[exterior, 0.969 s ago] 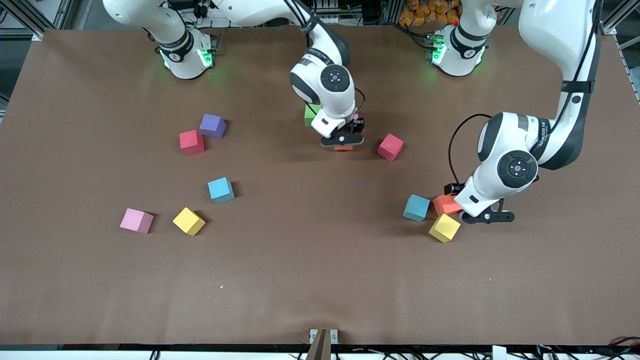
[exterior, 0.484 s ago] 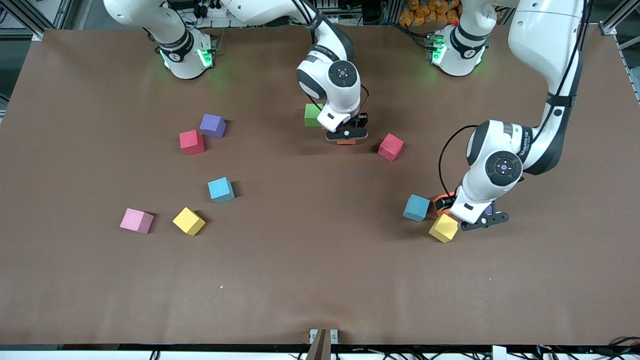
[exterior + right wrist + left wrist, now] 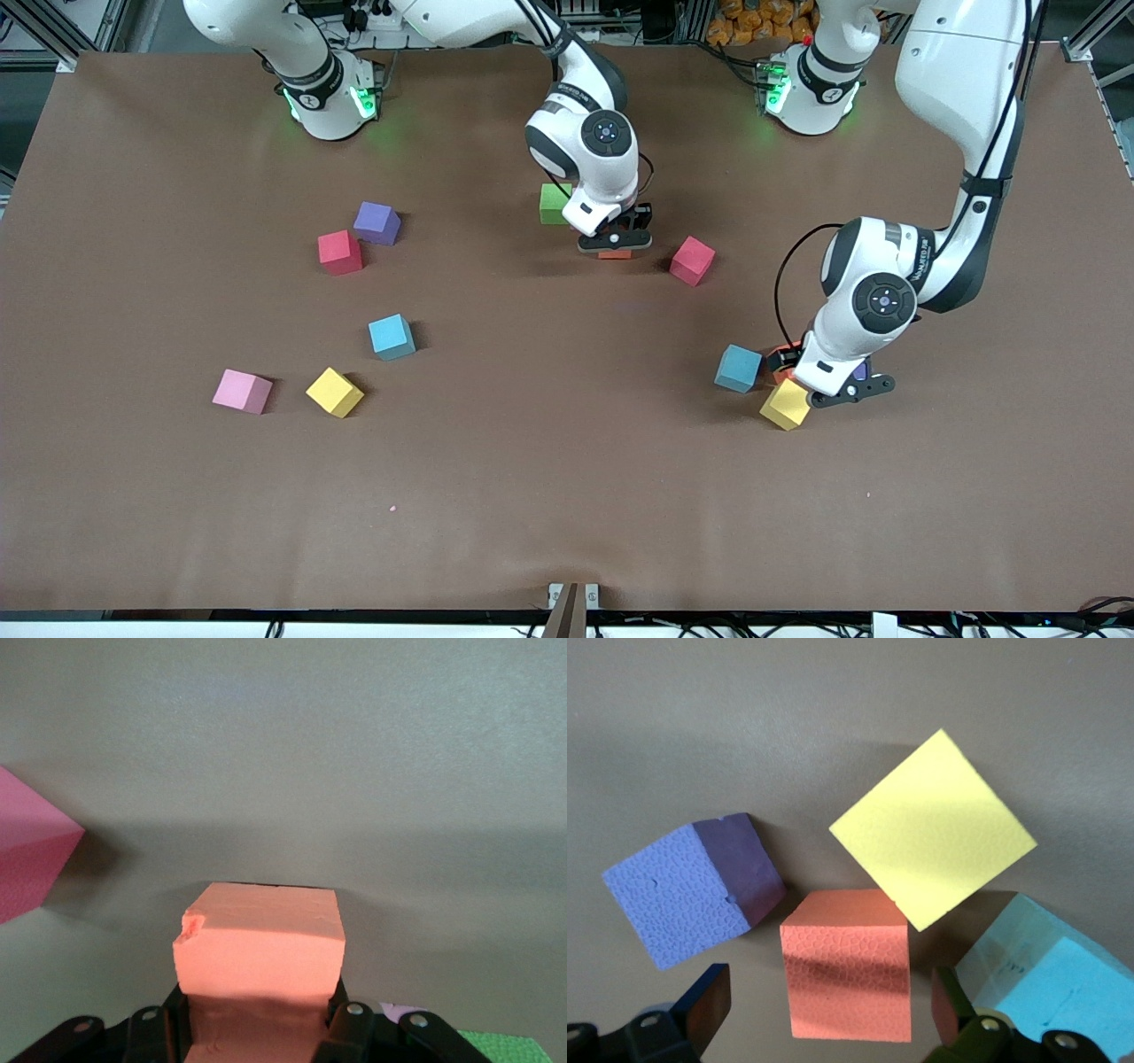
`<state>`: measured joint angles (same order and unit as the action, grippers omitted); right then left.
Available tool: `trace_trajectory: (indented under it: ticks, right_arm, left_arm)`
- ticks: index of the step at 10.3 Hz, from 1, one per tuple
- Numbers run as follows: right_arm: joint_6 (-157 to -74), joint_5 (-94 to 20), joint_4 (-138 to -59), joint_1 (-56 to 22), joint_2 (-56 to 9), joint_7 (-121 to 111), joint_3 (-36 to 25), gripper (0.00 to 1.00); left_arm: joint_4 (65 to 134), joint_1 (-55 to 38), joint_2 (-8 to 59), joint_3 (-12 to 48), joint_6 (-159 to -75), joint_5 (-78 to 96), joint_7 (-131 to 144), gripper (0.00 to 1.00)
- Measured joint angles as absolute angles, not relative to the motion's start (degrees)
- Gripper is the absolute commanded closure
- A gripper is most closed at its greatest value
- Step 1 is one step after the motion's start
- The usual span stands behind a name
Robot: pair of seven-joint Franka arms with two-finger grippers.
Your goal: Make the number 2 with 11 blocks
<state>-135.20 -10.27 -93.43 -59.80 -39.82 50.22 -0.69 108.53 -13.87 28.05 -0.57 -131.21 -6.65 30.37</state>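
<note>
right gripper (image 3: 257,1028) clamps an orange foam cube (image 3: 260,943) between its fingers beside the green cube (image 3: 553,203); left gripper (image 3: 824,1014), fingers spread, straddles another orange cube (image 3: 846,961). light, squashy foam likely favours flat-side grips.

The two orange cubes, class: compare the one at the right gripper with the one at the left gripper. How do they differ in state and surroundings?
The orange cube at the right gripper is clamped between shut fingers; the orange cube at the left gripper lies between open fingers, not gripped. The first has open table around it, with a green cube beside it and a pink cube apart from it; the second sits crowded by a yellow cube, purple cube and blue cube. Both are matte orange foam.
</note>
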Motion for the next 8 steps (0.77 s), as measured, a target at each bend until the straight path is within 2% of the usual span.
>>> trace_trajectory:
  ticks: [6,7,8]
  right_arm:
    - [-135.8,-10.3,-93.3,-60.0,-40.6,50.2,-0.6,0.7]
    - [-135.8,-10.3,-93.3,-60.1,-40.6,50.2,-0.6,0.57]
    - [-135.8,-10.3,-93.3,-60.2,-40.6,50.2,-0.6,0.1]
  left_arm:
    - [108.6,-14.0,30.1,-0.6,-132.2,-6.5,30.4,0.0]
    - [108.6,-14.0,30.4,-0.6,-132.3,-6.0,30.4,0.13]
    - [108.6,-14.1,30.6,-0.6,-132.4,-5.0,30.4,0.32]
